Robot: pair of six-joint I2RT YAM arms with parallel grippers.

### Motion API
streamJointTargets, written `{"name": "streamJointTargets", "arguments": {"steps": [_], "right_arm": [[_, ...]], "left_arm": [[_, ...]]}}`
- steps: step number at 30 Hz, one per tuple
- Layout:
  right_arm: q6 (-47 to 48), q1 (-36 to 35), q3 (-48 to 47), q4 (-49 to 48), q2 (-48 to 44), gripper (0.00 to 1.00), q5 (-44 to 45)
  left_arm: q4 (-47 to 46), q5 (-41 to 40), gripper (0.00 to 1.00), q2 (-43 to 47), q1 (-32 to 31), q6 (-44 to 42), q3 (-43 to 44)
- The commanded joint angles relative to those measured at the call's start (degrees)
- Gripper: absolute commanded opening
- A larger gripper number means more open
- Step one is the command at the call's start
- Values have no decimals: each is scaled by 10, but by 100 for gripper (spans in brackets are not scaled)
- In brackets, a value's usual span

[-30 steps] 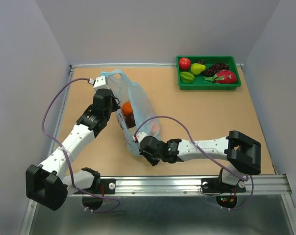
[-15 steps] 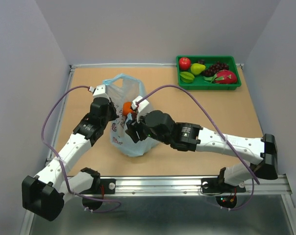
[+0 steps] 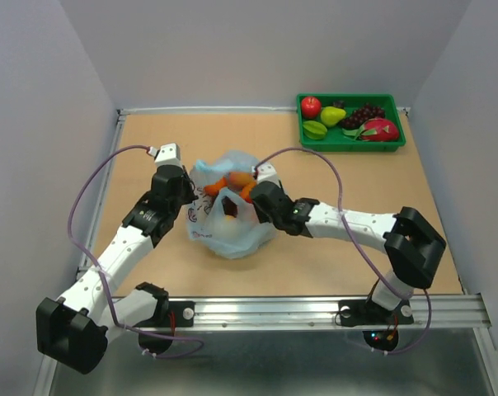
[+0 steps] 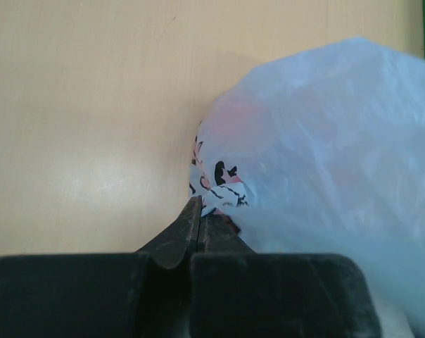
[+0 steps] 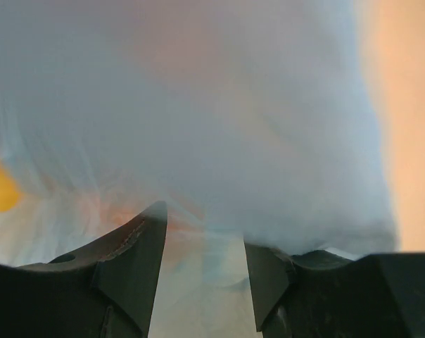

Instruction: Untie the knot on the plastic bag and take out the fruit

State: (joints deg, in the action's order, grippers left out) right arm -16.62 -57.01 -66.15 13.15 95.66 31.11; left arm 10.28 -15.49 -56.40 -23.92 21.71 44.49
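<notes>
The light blue plastic bag [image 3: 232,231] lies bunched on the table's middle, with its pink-red print at its left side. Orange fruit [image 3: 235,181] and a dark red piece [image 3: 230,206] show through its top. The knot cannot be made out. My left gripper [image 3: 188,196] is at the bag's left edge, shut on a printed fold of the bag [image 4: 219,184]; its tips [image 4: 200,208] meet. My right gripper [image 3: 254,198] presses into the bag's right side. Its jaws [image 5: 205,225] stand apart, with pale blue film [image 5: 219,127] filling the view and draping over the right finger.
A green tray [image 3: 397,145] at the far right corner holds a red apple [image 3: 311,106], a green pear, a starfruit, dark grapes and a pink dragon fruit [image 3: 380,129]. Grey walls enclose the table. Purple cables loop over both arms.
My right arm has moved toward the table's far side, its gripper going from the bag's front to its right side. The bag has bunched up and shifted right. The left gripper kept its hold.
</notes>
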Motion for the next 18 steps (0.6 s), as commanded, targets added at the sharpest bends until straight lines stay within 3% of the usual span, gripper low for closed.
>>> {"name": "streamJointTargets", "arguments": {"steps": [1,8,12,18], "right_arm": [[-88,32,120,1,-90,53,30],[-37,34,120,-18,-149,54,-89],[-14,34,85,-37,-173,60,-153],[-6,34,50,-64,-143,66,-209]], "left_arm": [[1,-12,0,-1,0,-12,0],[-7,27,0,-20,0,-17,3],[-15,47,0,-19,0,-18,-2],[-21,57,0,-20,0,-19,-3]]}}
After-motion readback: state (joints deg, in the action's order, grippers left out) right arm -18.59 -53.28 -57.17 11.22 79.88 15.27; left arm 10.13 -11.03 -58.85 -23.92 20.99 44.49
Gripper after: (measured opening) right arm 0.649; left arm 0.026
